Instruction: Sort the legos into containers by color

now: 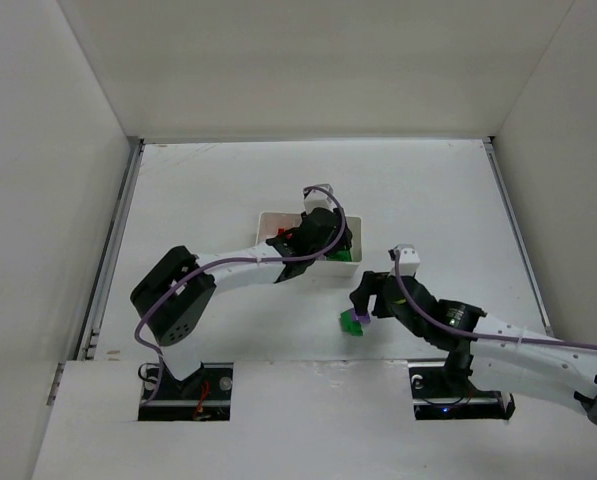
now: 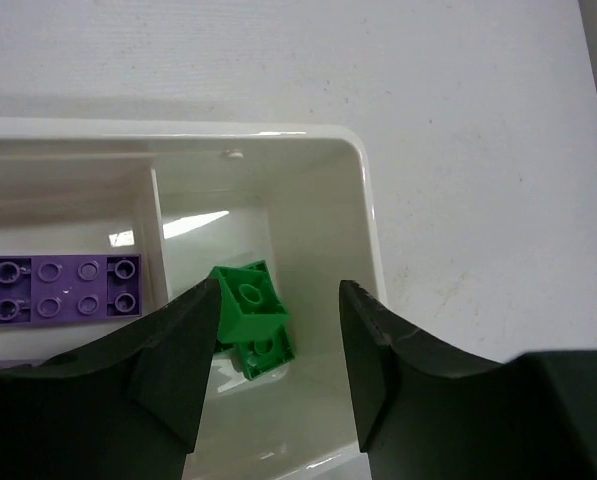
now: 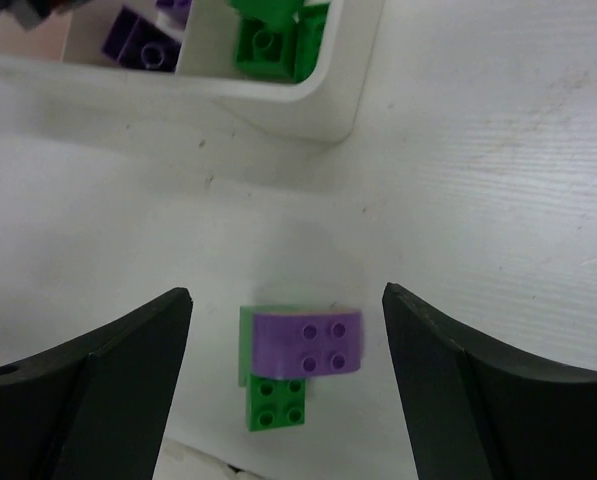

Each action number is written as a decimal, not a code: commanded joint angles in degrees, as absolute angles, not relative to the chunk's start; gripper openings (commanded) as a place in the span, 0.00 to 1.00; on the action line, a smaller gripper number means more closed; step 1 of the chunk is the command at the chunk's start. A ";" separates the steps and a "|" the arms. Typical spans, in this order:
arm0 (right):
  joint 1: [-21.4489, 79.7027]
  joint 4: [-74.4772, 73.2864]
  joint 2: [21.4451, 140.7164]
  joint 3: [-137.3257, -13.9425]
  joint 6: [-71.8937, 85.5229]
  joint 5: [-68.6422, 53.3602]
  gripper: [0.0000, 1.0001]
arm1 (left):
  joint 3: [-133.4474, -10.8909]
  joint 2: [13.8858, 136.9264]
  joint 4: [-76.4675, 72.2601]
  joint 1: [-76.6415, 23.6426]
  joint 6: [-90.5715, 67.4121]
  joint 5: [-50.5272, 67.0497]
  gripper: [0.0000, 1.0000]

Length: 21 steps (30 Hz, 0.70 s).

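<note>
The white tray (image 1: 274,216) lies mid-table. My left gripper (image 1: 323,238) hangs open over its right compartment. In the left wrist view the gripper (image 2: 280,290) is empty, its left fingertip (image 2: 203,310) right beside two green legos (image 2: 250,300) lying in that compartment. A flat purple lego (image 2: 66,290) lies in the middle compartment. Red (image 1: 280,238) shows in the left one. My right gripper (image 1: 362,306) is open over a purple lego (image 3: 308,342) stacked on a green lego (image 3: 275,402) on the table in front of the tray; its jaws (image 3: 288,293) straddle them without touching.
The tray's near wall (image 3: 278,100) lies a short way beyond the stacked pair, with green (image 3: 273,40) and purple (image 3: 138,42) bricks inside. White walls enclose the table on three sides. The raised near ledge (image 1: 308,400) is just in front of the stacked pair.
</note>
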State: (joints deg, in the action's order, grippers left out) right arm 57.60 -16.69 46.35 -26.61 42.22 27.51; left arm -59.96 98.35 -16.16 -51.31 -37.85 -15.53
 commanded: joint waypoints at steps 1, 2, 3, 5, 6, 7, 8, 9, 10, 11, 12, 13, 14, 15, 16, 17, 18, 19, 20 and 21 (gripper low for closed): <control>61.12 -21.18 46.32 -29.80 45.34 26.55 0.85 | -62.76 95.54 -16.61 -51.72 -35.95 -17.40 0.49; 61.74 -21.36 46.49 -29.45 45.96 26.02 0.86 | -62.41 94.67 -16.61 -51.72 -35.69 -17.75 0.50; 62.00 -21.36 46.67 -29.01 46.75 25.32 0.87 | -61.97 93.61 -16.61 -51.81 -35.60 -17.93 0.50; 62.01 -21.10 47.37 -28.22 47.98 23.91 0.88 | -60.74 91.16 -16.61 -51.81 -35.51 -18.37 0.51; 62.01 -20.83 47.72 -27.86 48.68 23.65 0.88 | -59.95 89.75 -16.70 -51.90 -35.51 -18.46 0.51; 62.01 -20.66 48.07 -27.34 49.82 23.38 0.88 | -58.81 88.26 -16.87 -51.98 -35.68 -18.54 0.51; 62.01 -20.65 48.08 -27.25 50.79 23.38 0.88 | -57.49 86.59 -16.87 -52.16 -35.86 -18.54 0.51; 62.01 -20.57 47.64 -26.99 51.58 23.38 0.88 | -56.00 84.75 -16.96 -52.42 -36.12 -18.72 0.51; 62.01 -20.31 47.38 -26.72 52.11 23.47 0.87 | -54.42 82.90 -17.05 -52.77 -36.30 -18.98 0.51; 62.01 -20.13 47.20 -26.46 52.38 23.55 0.86 | -52.66 81.05 -17.05 -53.21 -36.39 -19.33 0.51; 61.83 -20.13 47.37 -26.28 52.38 23.64 0.84 | -50.91 79.12 -17.05 -53.91 -36.47 -19.77 0.51; 61.66 -20.30 48.07 -26.28 52.47 23.73 0.83 | -49.15 77.27 -16.96 -54.62 -36.65 -20.38 0.51; 61.57 -20.22 48.86 -26.28 52.64 23.64 0.82 | -47.48 75.43 -16.70 -55.49 -36.82 -21.17 0.50; 61.48 -20.04 49.65 -26.45 52.73 23.64 0.82 | -45.55 73.41 -16.61 -56.55 -37.17 -22.05 0.50; 61.48 -19.78 50.88 -26.63 52.91 23.90 0.82 | -43.79 71.56 -16.61 -57.69 -37.26 -22.76 0.50; 61.56 -19.43 52.02 -26.63 53.26 23.99 0.83 | -42.12 69.72 -16.52 -58.83 -37.35 -23.29 0.50; 61.48 -19.16 53.16 -26.54 53.52 23.82 0.84 | -40.53 67.96 -16.18 -59.89 -37.44 -23.90 0.50; 61.39 -18.99 53.78 -26.54 53.79 23.91 0.86 | -39.04 66.29 -15.56 -60.94 -37.70 -24.52 0.50; 61.39 -18.72 54.40 -26.37 54.22 24.08 0.89 | -37.46 64.62 -14.43 -62.17 -38.40 -25.39 0.50; 61.30 -18.37 54.93 -26.19 54.75 24.17 0.91 | -36.48 63.56 -13.72 -63.05 -38.93 -25.92 0.50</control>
